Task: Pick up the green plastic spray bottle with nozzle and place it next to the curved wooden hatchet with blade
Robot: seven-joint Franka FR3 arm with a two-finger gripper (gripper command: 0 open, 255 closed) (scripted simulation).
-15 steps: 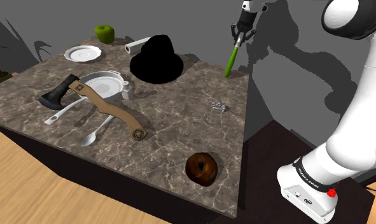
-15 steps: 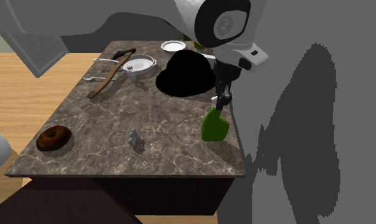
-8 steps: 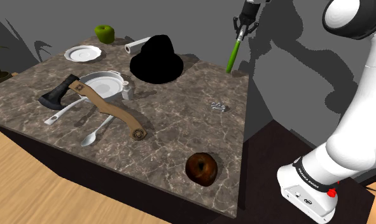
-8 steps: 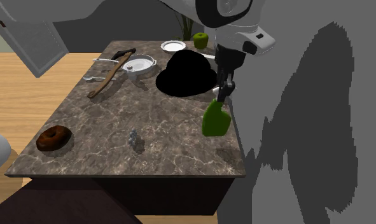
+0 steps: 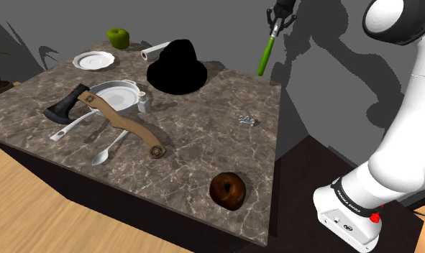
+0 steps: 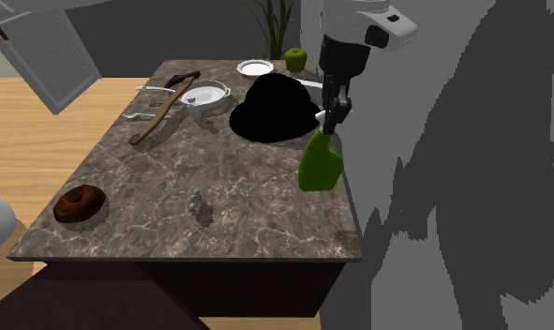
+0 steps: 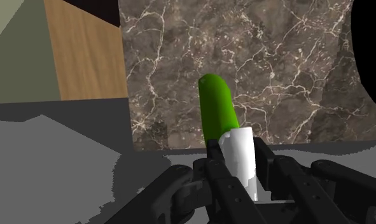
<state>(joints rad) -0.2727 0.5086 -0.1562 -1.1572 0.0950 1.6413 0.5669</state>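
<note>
The white arm [image 5: 410,115] arches up and over toward the shoulder view's top edge. Its black gripper [image 6: 332,120] hangs pointing downward, fingers clasped on the white neck of the green spray bottle [image 6: 320,166].

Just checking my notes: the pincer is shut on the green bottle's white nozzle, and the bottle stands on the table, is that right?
Not quite. The bottle does not stand on the table: it hangs in the air by the table's far edge, as the shoulder view shows. The rest holds: the pincer is shut on its white nozzle.
</note>
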